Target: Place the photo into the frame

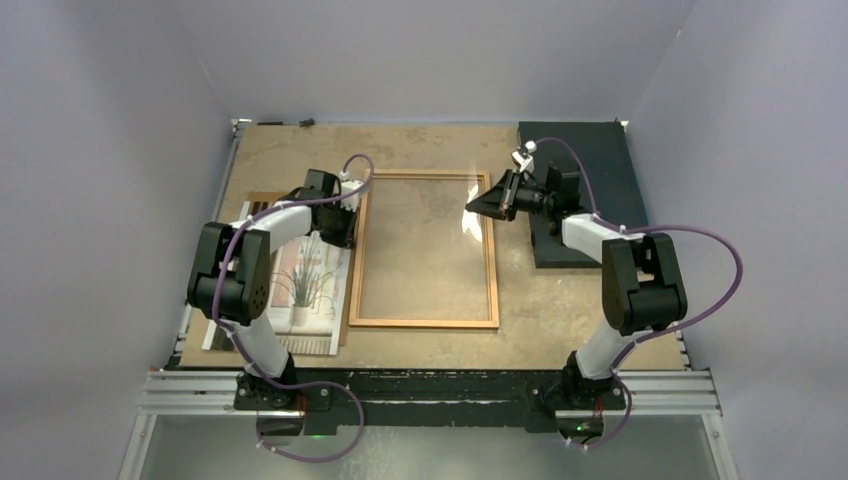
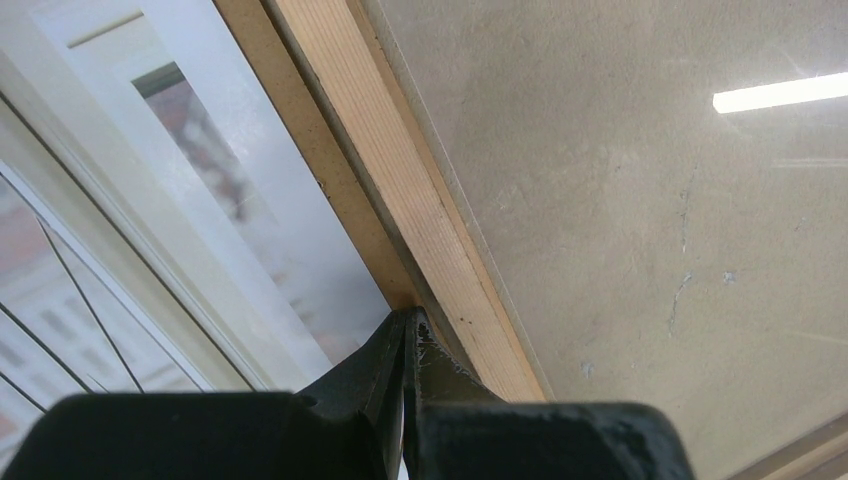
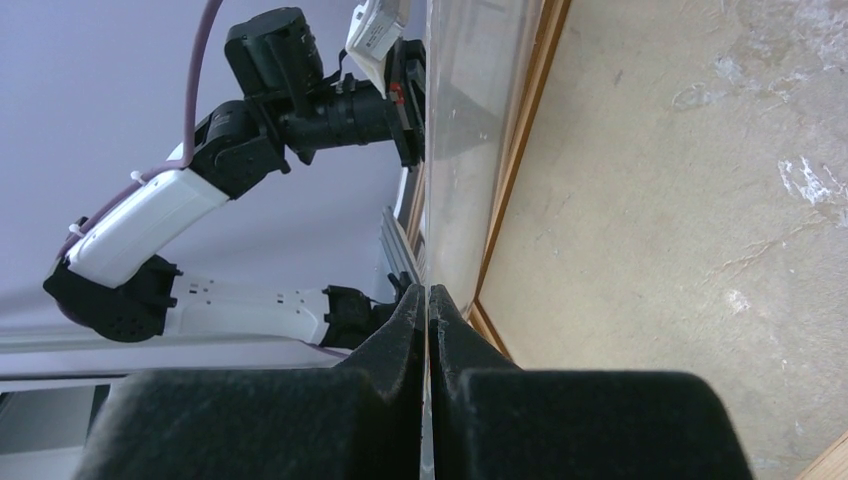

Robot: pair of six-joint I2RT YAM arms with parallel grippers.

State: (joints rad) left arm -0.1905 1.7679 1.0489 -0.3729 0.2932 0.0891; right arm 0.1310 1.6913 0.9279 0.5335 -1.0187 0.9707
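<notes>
At the left side of the tabletop (image 1: pixel 420 145) we see the photo (image 1: pixel 300 292), lying flat and face up under the left arm, outside the frame and just beside its left edge. Under the photo lies a brown board (image 2: pixel 325 175), and a narrow strip of it shows between the print and the wood. The left gripper (image 2: pixel 405 325) is pointing down there, its fingers pressed together with nothing between them; the tips are at the line where the board meets the wooden edge. In the middle we see the frame (image 1: pixel 425 322), lying on the tabletop with its long sides running away from the arms, and the tabletop shows through it. Near its far right corner the right gripper (image 3: pixel 428 300) has its fingers together on the thin edge of the glass pane (image 3: pixel 460 150), which the wrist view shows edge-on and which seems raised above the wood on that side. At the far right we see a dark slab (image 1: pixel 600 160), lying flat behind the right arm.
</notes>
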